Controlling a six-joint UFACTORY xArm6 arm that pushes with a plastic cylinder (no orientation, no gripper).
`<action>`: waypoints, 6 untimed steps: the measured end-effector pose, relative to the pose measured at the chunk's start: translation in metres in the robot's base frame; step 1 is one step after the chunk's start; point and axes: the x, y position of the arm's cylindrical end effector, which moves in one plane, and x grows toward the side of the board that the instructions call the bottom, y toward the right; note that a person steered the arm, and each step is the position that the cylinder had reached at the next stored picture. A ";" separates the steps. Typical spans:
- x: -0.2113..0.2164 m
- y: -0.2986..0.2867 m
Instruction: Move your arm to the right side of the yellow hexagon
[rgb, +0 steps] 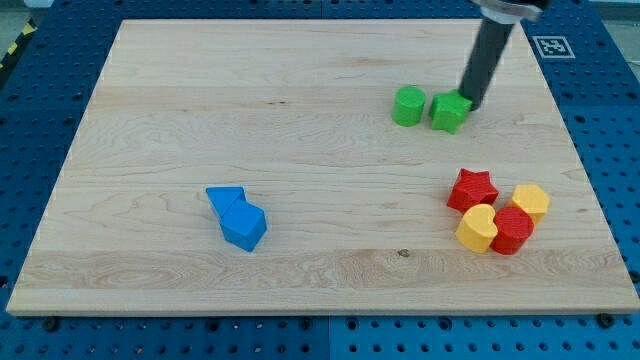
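My tip (468, 104), a bare rod tool holding nothing, touches the green star (450, 112) near the table's (300, 80) top right; yellow hexagon (531, 201) sits well below, rightmost in the red-yellow cluster, its right side open for approach.

Wooden board (300, 120) carries green blocks (408, 106), blue blocks (238, 218), red-yellow cluster (497, 210).

Straight dark rod
Smooth, round, matt black rod; my tip (468, 103) is blunt, the upper end widening into a grey collar.
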 end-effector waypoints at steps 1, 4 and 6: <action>0.000 -0.029; -0.002 0.044; 0.072 0.098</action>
